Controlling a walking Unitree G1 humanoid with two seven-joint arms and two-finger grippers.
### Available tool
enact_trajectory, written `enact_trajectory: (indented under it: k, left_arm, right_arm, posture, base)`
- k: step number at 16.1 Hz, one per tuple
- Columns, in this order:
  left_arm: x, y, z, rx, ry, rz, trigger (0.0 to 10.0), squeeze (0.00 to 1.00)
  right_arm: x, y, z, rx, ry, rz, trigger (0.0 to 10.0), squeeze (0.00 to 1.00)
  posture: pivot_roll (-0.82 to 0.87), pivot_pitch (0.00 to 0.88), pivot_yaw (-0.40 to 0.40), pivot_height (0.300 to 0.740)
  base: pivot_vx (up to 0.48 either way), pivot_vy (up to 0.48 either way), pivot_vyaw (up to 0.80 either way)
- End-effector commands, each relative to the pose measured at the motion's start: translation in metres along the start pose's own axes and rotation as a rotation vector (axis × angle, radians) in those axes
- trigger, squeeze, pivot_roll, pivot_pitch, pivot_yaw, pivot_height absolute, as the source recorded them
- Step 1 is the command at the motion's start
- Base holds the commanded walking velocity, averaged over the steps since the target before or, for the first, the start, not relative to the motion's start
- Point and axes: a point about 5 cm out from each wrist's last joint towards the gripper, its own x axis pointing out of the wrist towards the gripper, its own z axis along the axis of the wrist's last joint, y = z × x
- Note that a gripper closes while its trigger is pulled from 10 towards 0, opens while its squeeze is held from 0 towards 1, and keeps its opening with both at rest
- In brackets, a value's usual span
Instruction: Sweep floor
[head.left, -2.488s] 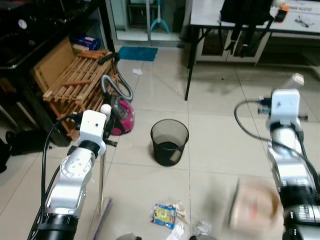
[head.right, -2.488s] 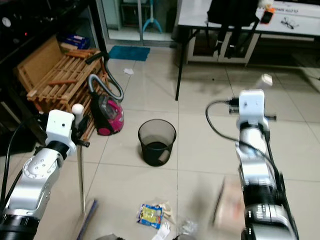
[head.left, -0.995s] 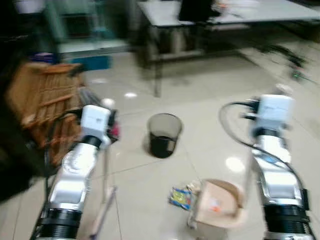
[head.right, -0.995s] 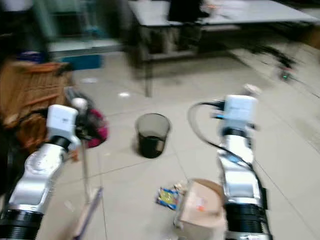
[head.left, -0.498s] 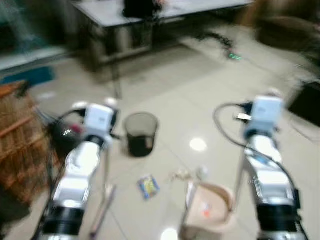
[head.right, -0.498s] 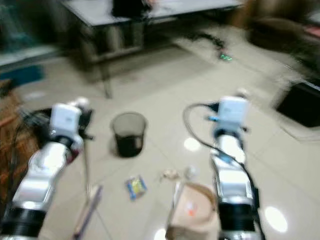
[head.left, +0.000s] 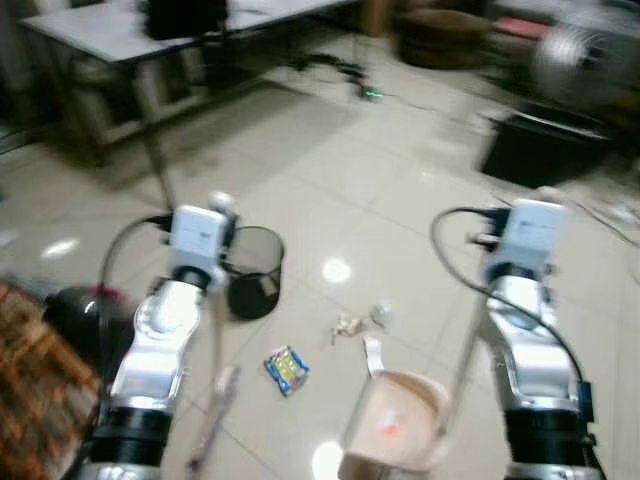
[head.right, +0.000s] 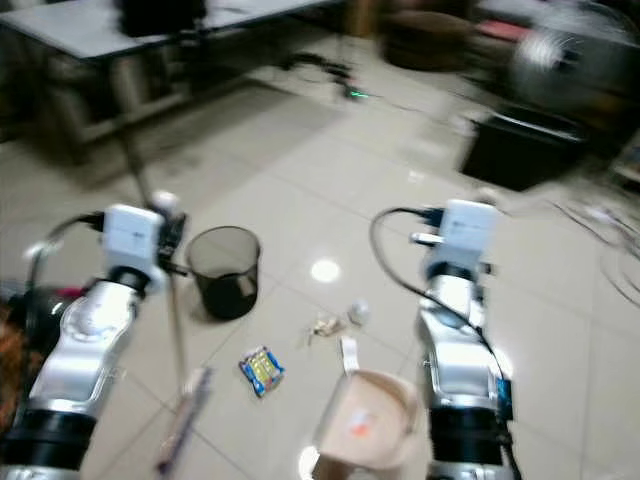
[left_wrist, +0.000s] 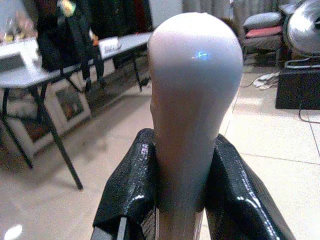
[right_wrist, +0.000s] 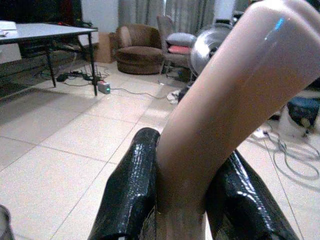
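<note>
- The left gripper (left_wrist: 182, 200) is clamped on the broom handle (left_wrist: 192, 90); the right gripper (right_wrist: 182, 200) is clamped on the dustpan handle (right_wrist: 225, 105).
- Sweeping looks barely begun: a wrapper (head.left: 287, 368) and scraps (head.left: 362, 320) lie at 12 o'clock, outside the dustpan (head.left: 395, 425).
- The bin (head.left: 252, 270) stands at 11 o'clock, with open tile at 1 o'clock.

Place: a home living area that is also serving as a workroom.
Floor: glossy beige tiles (head.left: 400, 200) are reflecting ceiling lights.
Furniture: a brown armchair (right_wrist: 137, 47), a fan (right_wrist: 210, 47) and a long desk (left_wrist: 30, 75) are standing about.
</note>
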Motion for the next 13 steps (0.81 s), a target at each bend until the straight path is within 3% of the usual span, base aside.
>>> enact_trajectory:
  k: [1, 4, 6, 10, 13]
  left_arm:
    - [0.004, -0.007, 0.013, 0.039, -0.062, -0.016, 10.0, 0.0]
    - [0.005, -0.006, 0.013, 0.027, -0.062, 0.004, 10.0, 0.0]
    - [0.004, -0.001, 0.012, -0.041, -0.06, 0.042, 10.0, 0.0]
    - [0.005, -0.001, 0.011, -0.017, -0.056, 0.065, 10.0, 0.0]
    - [0.005, 0.0, 0.011, -0.029, -0.063, 0.071, 10.0, 0.0]
  right_arm:
    - [0.004, -0.006, 0.012, -0.007, -0.051, -0.021, 10.0, 0.0]
    - [0.005, -0.004, 0.017, -0.029, -0.084, 0.001, 10.0, 0.0]
    - [0.006, -0.002, 0.02, -0.06, -0.11, 0.011, 10.0, 0.0]
    - [0.009, 0.002, 0.028, -0.101, -0.165, 0.033, 10.0, 0.0]
    - [0.01, 0.002, 0.028, -0.126, -0.166, 0.034, 10.0, 0.0]
  posture:
    - [-0.05, 0.0, 0.014, 0.74]
    - [-0.05, 0.0, 0.013, 0.74]
    - [-0.05, 0.0, 0.01, 0.74]
    - [-0.05, 0.0, 0.01, 0.74]
    - [-0.05, 0.0, 0.01, 0.74]
  base:
    - [0.0, -0.48, -0.8]
    - [0.0, -0.48, -0.36]
    - [0.0, 0.0, 0.0]
    - [0.0, 0.0, 0.0]
    - [0.298, 0.0, 0.8]
